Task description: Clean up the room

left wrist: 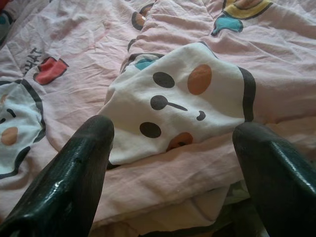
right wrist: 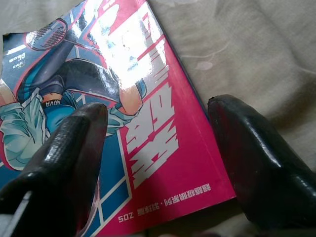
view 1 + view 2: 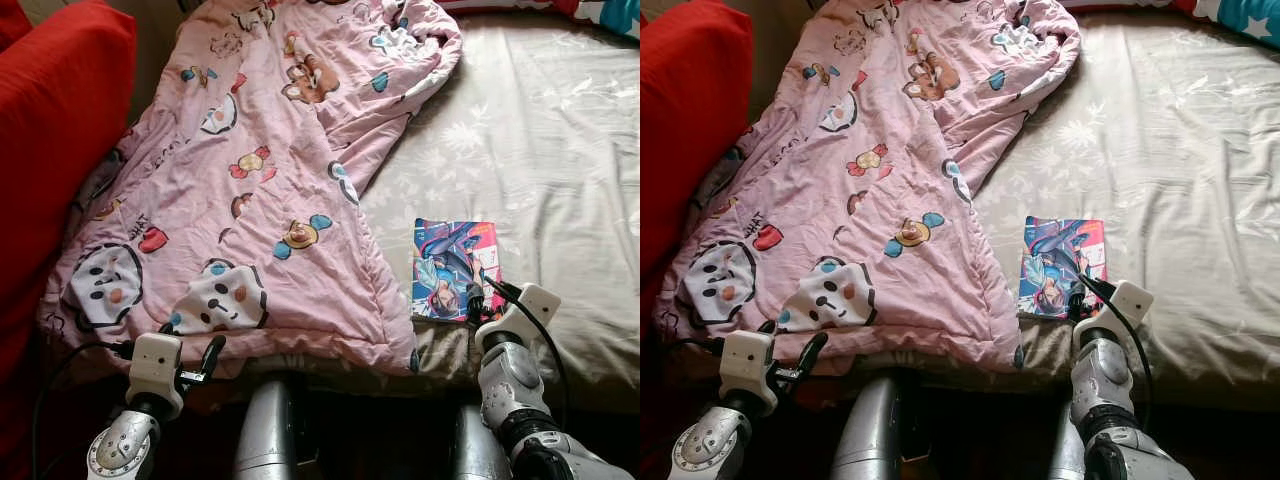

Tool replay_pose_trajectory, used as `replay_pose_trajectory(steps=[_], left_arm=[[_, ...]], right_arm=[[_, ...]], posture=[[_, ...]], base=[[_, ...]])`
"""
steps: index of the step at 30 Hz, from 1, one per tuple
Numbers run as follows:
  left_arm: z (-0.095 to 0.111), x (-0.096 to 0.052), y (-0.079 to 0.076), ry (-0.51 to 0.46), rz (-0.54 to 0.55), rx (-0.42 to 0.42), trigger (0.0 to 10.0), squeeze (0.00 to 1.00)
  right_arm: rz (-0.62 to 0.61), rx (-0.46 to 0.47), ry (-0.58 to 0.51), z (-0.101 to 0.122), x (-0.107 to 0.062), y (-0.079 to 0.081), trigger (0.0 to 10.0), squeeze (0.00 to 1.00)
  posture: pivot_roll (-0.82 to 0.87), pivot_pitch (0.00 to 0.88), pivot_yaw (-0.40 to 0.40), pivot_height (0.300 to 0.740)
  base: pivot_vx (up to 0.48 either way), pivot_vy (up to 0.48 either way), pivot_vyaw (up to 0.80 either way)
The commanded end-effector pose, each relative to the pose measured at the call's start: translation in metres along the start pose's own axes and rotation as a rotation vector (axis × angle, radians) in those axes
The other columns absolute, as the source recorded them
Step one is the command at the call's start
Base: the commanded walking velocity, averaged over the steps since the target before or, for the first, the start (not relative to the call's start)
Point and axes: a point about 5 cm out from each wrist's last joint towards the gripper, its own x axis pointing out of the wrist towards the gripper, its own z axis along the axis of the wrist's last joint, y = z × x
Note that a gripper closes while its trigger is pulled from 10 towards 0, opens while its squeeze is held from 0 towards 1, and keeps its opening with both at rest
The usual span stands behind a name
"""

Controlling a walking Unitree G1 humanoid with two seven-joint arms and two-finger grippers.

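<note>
Bed (image 3: 560, 150) with beige floral sheet; pink cartoon-print quilt (image 3: 250, 180) spread over its left half.
Comic magazine (image 3: 455, 268) lies flat at the near edge, right of the quilt. Right gripper (image 2: 158, 163), fingers wide apart, straddles its near corner, gripping nothing. Left gripper (image 1: 173, 173), equally open and empty, faces the quilt's near hem.

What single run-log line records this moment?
left gripper: open, at pink quilt edge | right gripper: open, over comic book corner | bed: untidy
</note>
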Motion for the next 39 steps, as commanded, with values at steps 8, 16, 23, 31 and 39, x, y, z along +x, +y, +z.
replay_pose_trajectory(steps=[8, 16, 23, 31, 39], left_arm=[[-0.003, -0.006, 0.007, 0.032, 0.015, 0.021, 10.0, 0.00], [-0.002, -0.006, 0.007, 0.036, 0.012, 0.027, 10.0, 0.00], [-0.002, -0.008, 0.008, 0.039, 0.008, 0.037, 10.0, 0.00], [-0.002, -0.009, 0.009, 0.043, 0.009, 0.042, 10.0, 0.00], [-0.002, -0.009, 0.009, 0.043, 0.007, 0.046, 10.0, 0.00]], right_arm=[[-0.058, 0.055, 0.059, -0.027, -0.015, -0.016, 10.0, 0.00], [-0.023, 0.095, 0.094, -0.037, -0.020, -0.014, 10.0, 0.00], [0.125, 0.317, 0.187, -0.057, -0.026, 0.012, 10.0, 0.00], [0.120, 0.447, 0.259, -0.077, -0.038, 0.010, 10.0, 0.00], [0.134, 0.497, 0.260, -0.078, -0.040, 0.010, 7.6, 0.00]], posture=[[0.09, 0.234, 0.188, 0.576], [0.10, 0.228, 0.192, 0.576], [0.11, 0.232, 0.196, 0.576], [0.12, 0.233, 0.202, 0.576], [0.12, 0.231, 0.203, 0.576]], base=[[0.000, 0.000, 0.00], [0.000, 0.000, 0.00], [0.000, 0.000, 0.00], [0.000, 0.000, 0.00], [0.000, 0.000, 0.00]])
